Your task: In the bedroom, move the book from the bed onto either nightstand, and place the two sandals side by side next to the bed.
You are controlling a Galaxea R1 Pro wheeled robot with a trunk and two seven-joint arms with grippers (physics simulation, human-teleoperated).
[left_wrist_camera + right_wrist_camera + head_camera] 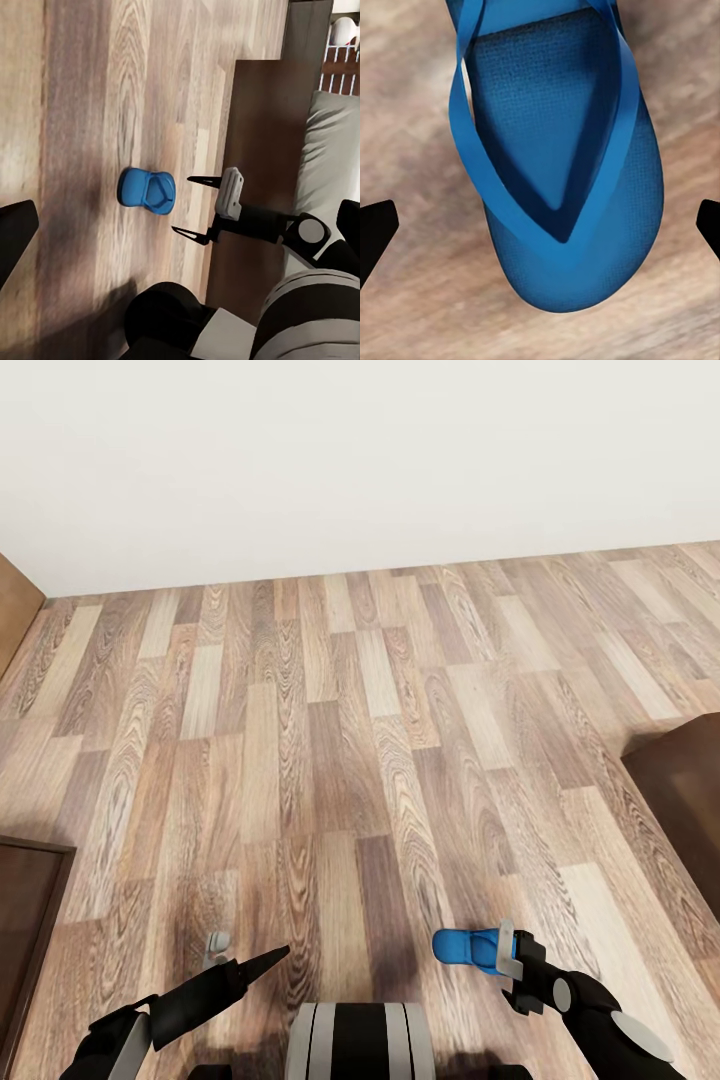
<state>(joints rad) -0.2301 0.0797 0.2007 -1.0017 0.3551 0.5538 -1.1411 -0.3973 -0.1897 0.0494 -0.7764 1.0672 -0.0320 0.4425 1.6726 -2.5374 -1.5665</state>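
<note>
The right gripper (196,208), jaws apart, hangs over a blue sandal (465,947) lying on the wood floor (330,740), the left gripper (262,963) open, dark furniture (685,785) at the right, a white wall (360,460) beyond.

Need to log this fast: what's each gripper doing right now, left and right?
Left gripper: empty, over bare floor; fingers open.
Right gripper: open, fingers spread, hanging above the blue sandal, not holding it.
</note>
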